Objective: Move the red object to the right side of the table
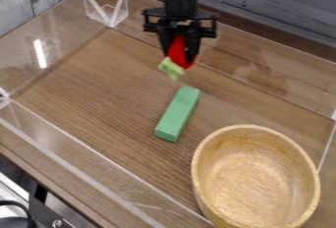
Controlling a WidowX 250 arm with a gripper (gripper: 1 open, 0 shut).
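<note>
My gripper (179, 53) points straight down over the middle back of the table (79, 94) and is shut on the red object (180, 54), a small red toy fruit whose pale green leafy end (171, 68) hangs out below the fingers. The fruit is lifted clear of the wood. It hangs just above and beyond the far end of the light green block (178, 113).
A round wooden bowl (256, 178) stands at the front right corner. Low clear acrylic walls (39, 45) border the tabletop, and the light green block lies flat near the centre, angled toward the back right.
</note>
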